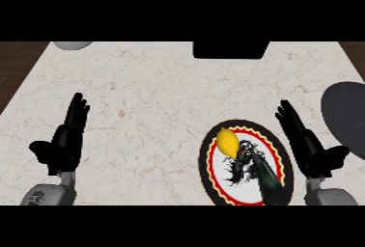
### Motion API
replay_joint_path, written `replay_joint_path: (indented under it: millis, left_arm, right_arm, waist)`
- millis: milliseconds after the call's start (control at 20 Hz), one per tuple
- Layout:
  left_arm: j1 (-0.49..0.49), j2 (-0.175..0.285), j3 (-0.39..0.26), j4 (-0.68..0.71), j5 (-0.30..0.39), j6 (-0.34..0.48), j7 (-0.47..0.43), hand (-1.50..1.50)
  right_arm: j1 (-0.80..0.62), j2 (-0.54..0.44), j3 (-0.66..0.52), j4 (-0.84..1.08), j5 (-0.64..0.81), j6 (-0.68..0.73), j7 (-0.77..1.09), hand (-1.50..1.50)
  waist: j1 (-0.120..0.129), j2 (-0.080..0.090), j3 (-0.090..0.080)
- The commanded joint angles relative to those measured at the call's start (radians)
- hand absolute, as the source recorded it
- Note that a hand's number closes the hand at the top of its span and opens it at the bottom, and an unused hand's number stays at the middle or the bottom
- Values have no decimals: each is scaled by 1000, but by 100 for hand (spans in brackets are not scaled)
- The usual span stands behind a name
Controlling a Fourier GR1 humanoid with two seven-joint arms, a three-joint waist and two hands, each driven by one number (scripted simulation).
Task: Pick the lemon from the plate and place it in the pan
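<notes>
step: pick not begun; lemon lies untouched on the plate, upper left part
right hand: fingers straight, empty, just right of the plate
left hand: open, empty, far left
pan: worktop's right edge
next: right hand crosses left over the lemon, curls round it

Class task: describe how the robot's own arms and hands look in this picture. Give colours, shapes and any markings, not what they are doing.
The left robot hand and the right robot hand are black, with long slim fingers and a shorter thumb. Each joins through a narrow wrist to a rounded grey forearm: left forearm, right forearm. No cables or sleeves show.
</notes>
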Motion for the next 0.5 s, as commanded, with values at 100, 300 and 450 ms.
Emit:
replay_joint_path:
  millis: [100,300,450]
  left_arm:
    - [97,-49,10,-53,58,11,103,0]
    - [113,-105,-1,44,125,-24,157,0]
    - [150,-100,17,40,129,-2,173,0]
  right_arm:
    - [-24,50,44,-105,21,-46,96,150]
    - [-83,-58,223,-144,291,-51,114,150]
    - [40,36,220,-249,489,-379,56,-150]
  waist:
    - [-16,39,-5]
    - [1,37,-13]
    - [-53,23,-11]
